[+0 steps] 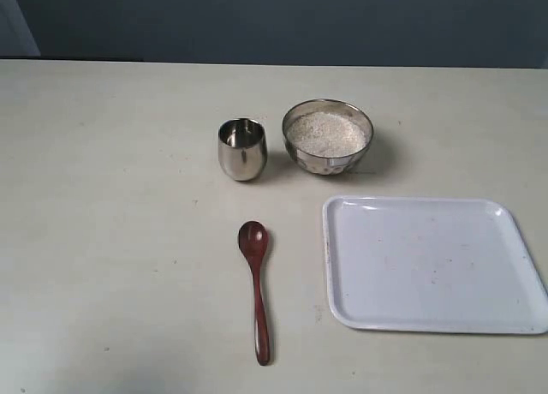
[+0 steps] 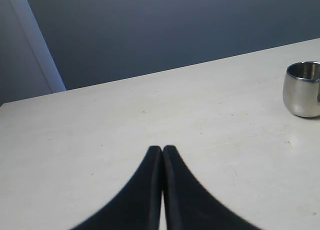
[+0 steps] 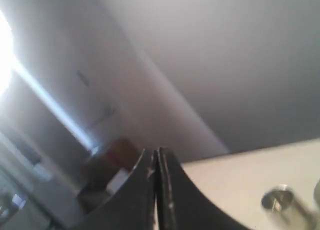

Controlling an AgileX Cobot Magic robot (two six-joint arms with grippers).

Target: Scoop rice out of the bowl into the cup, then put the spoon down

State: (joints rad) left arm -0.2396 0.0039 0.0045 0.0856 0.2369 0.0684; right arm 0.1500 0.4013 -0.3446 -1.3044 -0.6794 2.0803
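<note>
A shiny metal bowl (image 1: 328, 137) full of white rice (image 1: 326, 132) stands on the table at the back. The steel cup (image 1: 241, 149) stands just to its left, apart from it; the cup (image 2: 302, 89) also shows in the left wrist view and, blurred, the cup (image 3: 279, 202) in the right wrist view. The dark reddish-brown wooden spoon (image 1: 256, 285) lies flat in front of the cup, scoop toward it. Neither arm appears in the exterior view. My left gripper (image 2: 162, 149) is shut and empty above bare table. My right gripper (image 3: 156, 152) is shut and empty too.
A white rectangular tray (image 1: 432, 264) lies on the right, in front of the bowl and right of the spoon. The table's far edge meets a dark blue-grey wall. The right wrist view is blurred and looks past the table's edge at the room.
</note>
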